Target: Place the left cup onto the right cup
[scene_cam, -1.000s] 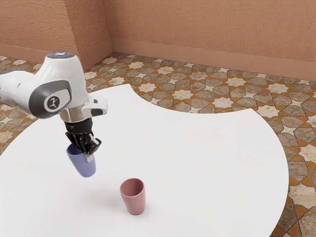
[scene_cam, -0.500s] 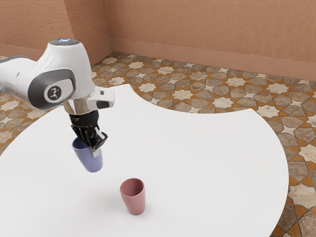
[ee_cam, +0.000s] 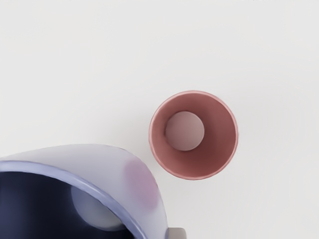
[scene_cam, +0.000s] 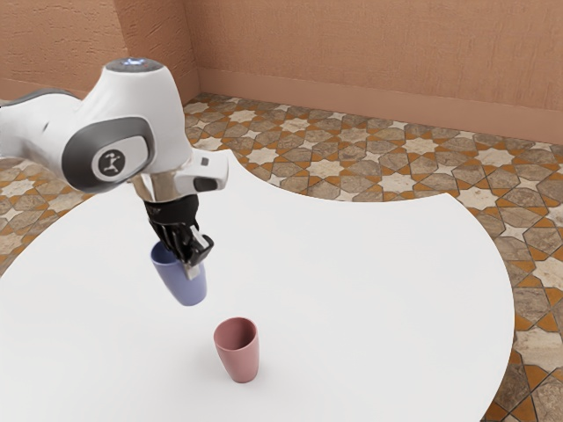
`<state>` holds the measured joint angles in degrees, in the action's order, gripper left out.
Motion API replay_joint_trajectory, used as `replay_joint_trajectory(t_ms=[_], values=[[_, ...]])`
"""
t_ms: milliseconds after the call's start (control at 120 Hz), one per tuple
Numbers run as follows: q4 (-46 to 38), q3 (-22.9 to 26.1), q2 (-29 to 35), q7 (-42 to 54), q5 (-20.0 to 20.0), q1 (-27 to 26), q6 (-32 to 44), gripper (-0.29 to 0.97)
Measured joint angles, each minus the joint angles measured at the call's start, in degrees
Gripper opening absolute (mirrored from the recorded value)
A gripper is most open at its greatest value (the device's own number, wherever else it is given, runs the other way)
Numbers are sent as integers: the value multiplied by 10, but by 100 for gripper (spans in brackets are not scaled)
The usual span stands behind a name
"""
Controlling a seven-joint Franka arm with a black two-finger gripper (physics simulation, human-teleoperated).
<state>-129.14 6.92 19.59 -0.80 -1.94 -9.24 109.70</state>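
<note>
Item: blue cup (scene_cam: 182, 280). Carried clear of the white table (scene_cam: 378, 290), mouth up, body tilted. The black gripper (scene_cam: 189, 258) pinches its rim wall, one finger inside and one outside.

Item: pink cup (scene_cam: 237, 349). Upright on the table, mouth open, apart from the blue cup.

Governing relation: the pink cup lies below the held cup and off toward the exterior view's right. In the wrist view its open mouth (ee_cam: 193, 134) sits beside the blue rim (ee_cam: 99, 169), not beneath it. Judgement: carry sideways until the axes align, then lower.
</note>
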Motion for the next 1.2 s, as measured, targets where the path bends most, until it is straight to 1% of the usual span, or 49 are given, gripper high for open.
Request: replay_joint_trajectory(t_ms=[375, 575, 808, 1200], values=[[22, 24, -26, 0, -8, 0, 7, -10], [32, 35, -52, -1, -15, -1, 14, -10], [23, 46, -63, -2, -24, -1, 37, -10], [-8, 55, -62, -5, -25, -1, 82, -10]])
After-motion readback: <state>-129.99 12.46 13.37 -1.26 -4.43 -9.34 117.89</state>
